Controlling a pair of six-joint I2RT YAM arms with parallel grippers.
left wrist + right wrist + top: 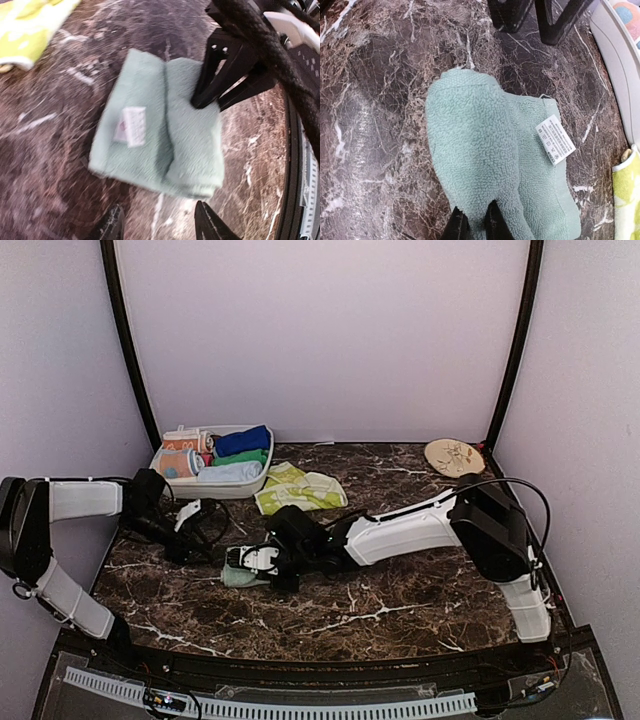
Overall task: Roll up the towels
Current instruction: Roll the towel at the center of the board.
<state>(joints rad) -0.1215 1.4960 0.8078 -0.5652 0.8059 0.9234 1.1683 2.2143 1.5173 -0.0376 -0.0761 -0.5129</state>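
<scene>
Towel of pale mint green, the mint towel (485, 150), lies on the dark marble table (420, 590) toward its left half, in front of the two arms. It is folded over on itself, with one thick fold along one side and a white care label (555, 139) showing on the flatter part. The right gripper (476, 224) reaches across from the right and comes down on the thick fold; its two black fingers are drawn close together with a ridge of the cloth pinched between them. The left gripper (159, 220) hangs just above the other end of the same towel with its fingers spread apart and nothing between them. Behind the towel, near the back left of the table, stands a white bin (262, 465) holding several rolled cloths, a blue towel (243, 440) among them. Just to the right of the bin a yellow-green patterned towel (298, 490) lies loosely crumpled on the marble, apart from the mint one. Far off at the back right corner sits a round beige plate (454, 456).
</scene>
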